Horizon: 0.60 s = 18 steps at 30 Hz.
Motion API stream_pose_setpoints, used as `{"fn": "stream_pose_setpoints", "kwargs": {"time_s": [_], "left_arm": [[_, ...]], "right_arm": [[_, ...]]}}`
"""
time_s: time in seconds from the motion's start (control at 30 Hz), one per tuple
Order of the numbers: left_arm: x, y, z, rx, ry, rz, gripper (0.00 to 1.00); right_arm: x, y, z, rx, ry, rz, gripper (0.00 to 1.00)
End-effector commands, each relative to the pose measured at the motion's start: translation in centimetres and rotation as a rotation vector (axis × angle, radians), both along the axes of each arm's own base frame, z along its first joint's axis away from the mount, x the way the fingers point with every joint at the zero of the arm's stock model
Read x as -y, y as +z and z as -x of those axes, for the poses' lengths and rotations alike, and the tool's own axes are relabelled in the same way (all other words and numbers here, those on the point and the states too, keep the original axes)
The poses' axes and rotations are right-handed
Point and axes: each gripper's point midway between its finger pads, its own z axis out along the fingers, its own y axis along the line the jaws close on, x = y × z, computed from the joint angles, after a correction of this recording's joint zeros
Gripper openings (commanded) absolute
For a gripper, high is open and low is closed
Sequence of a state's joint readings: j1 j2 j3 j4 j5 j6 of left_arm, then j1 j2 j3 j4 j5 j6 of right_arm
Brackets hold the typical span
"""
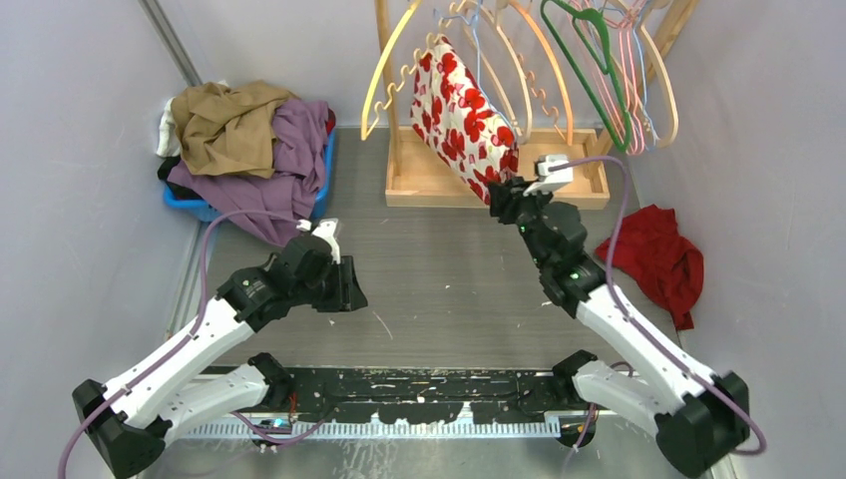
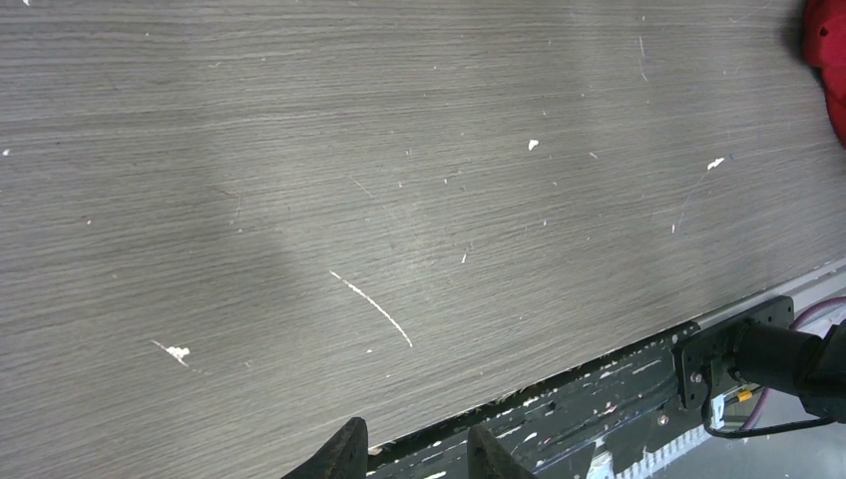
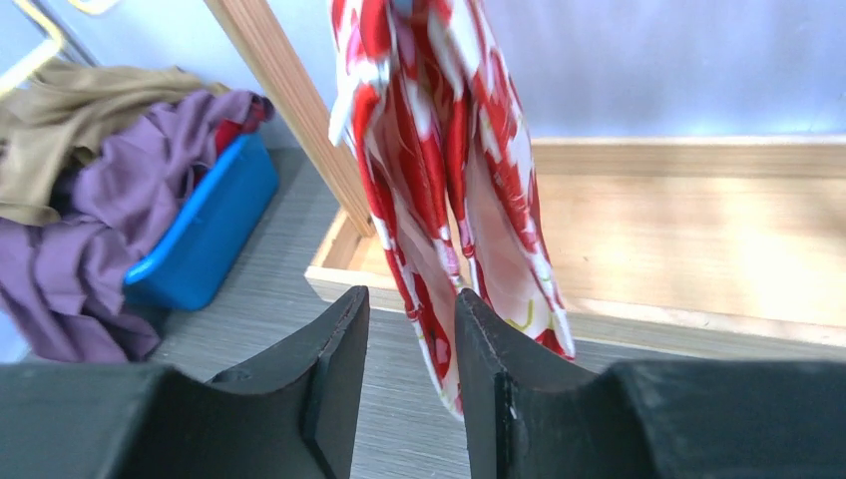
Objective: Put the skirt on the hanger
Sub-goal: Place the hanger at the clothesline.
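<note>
Skirt [image 3: 439, 150] hangs, hem inside the parted right pincer [image 3: 411, 299].

The top view looks steeply down from above the near edge over the whole surface [image 1: 439, 279]. The left wrist view faces that surface close up. The right wrist view looks low and level at the skirt [image 3: 429, 150] and blue bin [image 3: 200, 235], both also in the top view

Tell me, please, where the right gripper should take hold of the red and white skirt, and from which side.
Probably the lower hem of the skirt, from the near side with the right gripper. The cloth hangs in vertical folds that narrow to a free bottom corner, level with the open jaws.
</note>
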<state>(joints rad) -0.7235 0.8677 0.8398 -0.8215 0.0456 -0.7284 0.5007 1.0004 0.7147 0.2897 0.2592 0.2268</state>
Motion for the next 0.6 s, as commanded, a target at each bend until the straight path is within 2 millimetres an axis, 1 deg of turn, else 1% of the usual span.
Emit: {"fn": "stream_pose_setpoints", "kwargs": {"time_s": [0.0,0.1,0.13,0.27,0.4,0.5,0.57], "left_arm": [[0.5,2.5,-1.5,0.074,0.009,0.031,0.41],[0.5,3.0,-1.8,0.084,0.011,0.026,0.41],[0.6,3.2,-1.9,0.090,0.013,0.026,0.41],[0.7,4.0,-2.3,0.107,0.014,0.026,0.42],[0.8,5.0,-2.6,0.125,0.014,0.027,0.43],[0.6,5.7,-2.7,0.130,0.013,0.015,0.43],[0.6,6.7,-2.8,0.145,0.010,0.015,0.43]], "right_arm": [[1.0,3.6,3.5,-0.009,0.050,0.014,0.44],[2.0,4.7,5.0,-0.053,0.040,0.028,0.46],[2.1,4.7,5.4,-0.074,0.042,0.037,0.46],[2.5,6.1,7.1,-0.116,0.060,0.027,0.48],[3.4,7.7,8.4,-0.139,0.052,0.027,0.48],[3.9,10.1,8.9,-0.116,0.040,0.028,0.49],[4.1,11.6,8.7,-0.107,0.032,0.035,0.49]]}}
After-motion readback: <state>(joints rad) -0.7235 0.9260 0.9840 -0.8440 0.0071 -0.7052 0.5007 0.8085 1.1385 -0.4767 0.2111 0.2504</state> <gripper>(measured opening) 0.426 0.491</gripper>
